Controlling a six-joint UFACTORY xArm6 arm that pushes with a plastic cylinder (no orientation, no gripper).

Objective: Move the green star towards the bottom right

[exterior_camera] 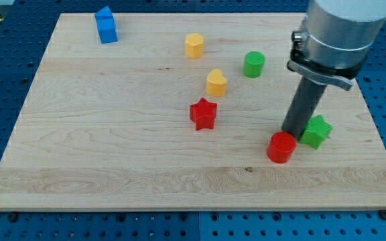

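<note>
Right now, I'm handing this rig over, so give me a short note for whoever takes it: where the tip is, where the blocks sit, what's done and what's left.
My tip is down on the board, at the green star's left edge, just behind the red cylinder.
The star lies right of centre, near the board's right edge, and the red cylinder sits against its lower left.
Left: push the star on toward the bottom right corner.
The other blocks lie farther up and left.

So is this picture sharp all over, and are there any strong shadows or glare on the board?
In the camera view, the light is soft and even: the blocks, like the red star, throw only faint shadows. The wooden board shows no harsh glare. The grain and blocks look sharp; the arm's pale housing at the view's top right is cut off by the frame and slightly soft.
</note>
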